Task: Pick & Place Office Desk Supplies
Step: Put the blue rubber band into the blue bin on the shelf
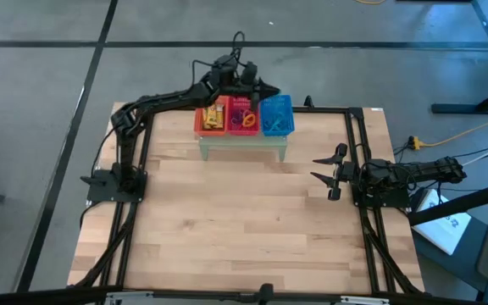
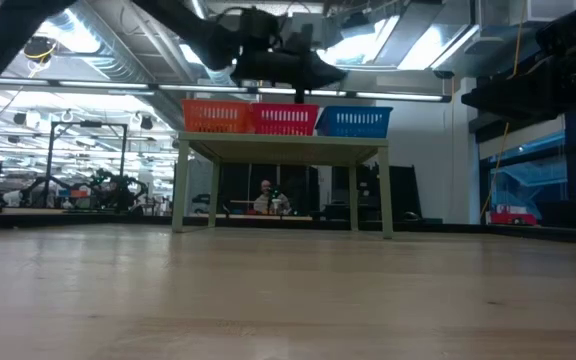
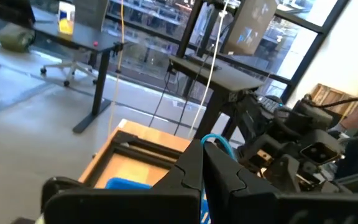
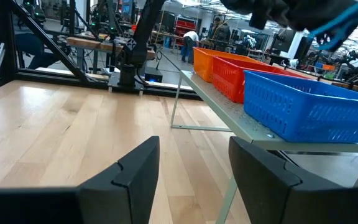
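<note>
Bare wooden table [image 1: 244, 220] fills the near field; no loose supplies are visible on it. At twelve o'clock on the table stands a small pale stand [image 1: 242, 146] bearing three mesh baskets in a row: an orange basket [image 1: 212, 118] at its nine o'clock end, a red basket [image 1: 243, 116] in the middle, a blue basket [image 1: 277, 115] at its three o'clock end. Yellow-orange blocks [image 1: 213, 113] lie in the orange basket, orange and purple loops [image 1: 244, 118] in the red one, and blue loops [image 1: 273, 124] in the blue one.

Left gripper [image 1: 259, 87] hangs over the far side of the row, between the red and blue baskets in the high view, just above their rims in the low view. Its fingers are pressed together on a thin blue loop [image 3: 217, 140], which curls up from between the fingertips in the left wrist view. Blue basket, judged the matching bin, lies just toward three o'clock of and below the fingers; the release appears to call for only a slight shift that way. The loop's long axis cannot be told.

Right gripper [image 1: 322, 172] waits at three o'clock of the table, well apart from the stand, fingers half open and holding nothing. Left arm is much the nearer to the baskets.
</note>
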